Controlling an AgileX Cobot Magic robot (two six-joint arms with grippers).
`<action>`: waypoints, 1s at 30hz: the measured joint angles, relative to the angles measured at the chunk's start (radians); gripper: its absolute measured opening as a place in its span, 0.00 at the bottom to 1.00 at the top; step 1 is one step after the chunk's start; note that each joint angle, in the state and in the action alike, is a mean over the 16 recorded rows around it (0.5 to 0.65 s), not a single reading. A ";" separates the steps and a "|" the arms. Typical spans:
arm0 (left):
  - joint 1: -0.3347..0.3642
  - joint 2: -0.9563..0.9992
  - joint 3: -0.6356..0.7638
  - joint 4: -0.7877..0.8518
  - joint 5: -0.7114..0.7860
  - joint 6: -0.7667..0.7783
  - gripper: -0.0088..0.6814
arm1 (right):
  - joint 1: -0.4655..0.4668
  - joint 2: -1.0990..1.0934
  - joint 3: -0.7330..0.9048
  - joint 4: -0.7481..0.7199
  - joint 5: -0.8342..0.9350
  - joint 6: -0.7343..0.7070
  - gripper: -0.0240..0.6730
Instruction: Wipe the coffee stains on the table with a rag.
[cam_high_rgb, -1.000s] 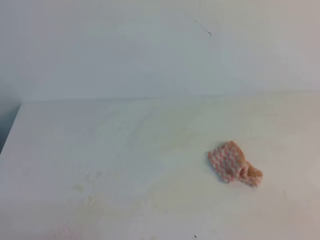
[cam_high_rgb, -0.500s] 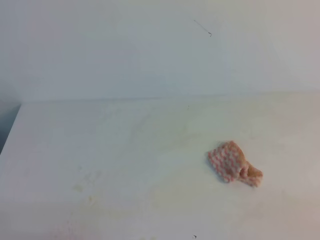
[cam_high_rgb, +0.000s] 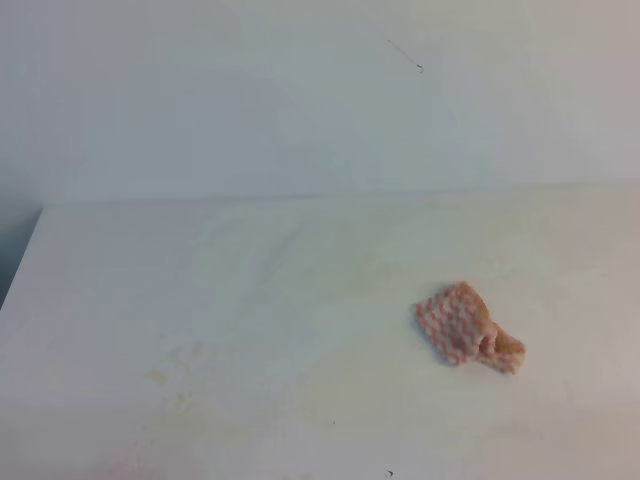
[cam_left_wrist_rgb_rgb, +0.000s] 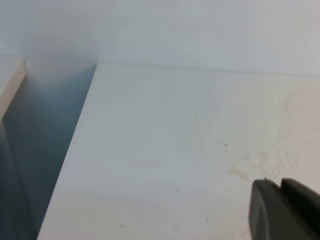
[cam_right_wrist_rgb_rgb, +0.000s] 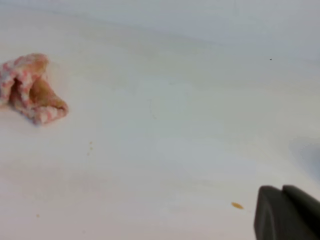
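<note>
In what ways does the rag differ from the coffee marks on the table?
The rag is crumpled and raised, pink-and-white patterned; the coffee stains are flat, faint tan smears. The rag lies on the right, the stains toward the front left. Both rest on the white table, and the rag also shows brown staining.

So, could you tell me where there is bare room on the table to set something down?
Most of the table is bare. The widest free patch runs from the left edge to the crumpled pink-and-white rag; faint tan smears mark its front-left part. The strip between the rag and the back wall is free too. Nowhere is crowded; only the rag occupies the right-centre.
</note>
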 joint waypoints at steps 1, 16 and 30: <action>0.000 0.000 0.000 0.000 0.000 0.000 0.01 | 0.000 0.000 0.000 0.010 0.003 -0.014 0.03; 0.000 0.000 0.004 0.000 0.000 0.000 0.01 | 0.000 0.000 -0.002 0.035 0.015 -0.037 0.03; 0.000 0.000 -0.010 0.000 0.000 0.000 0.01 | 0.000 0.000 -0.002 0.035 0.015 -0.032 0.03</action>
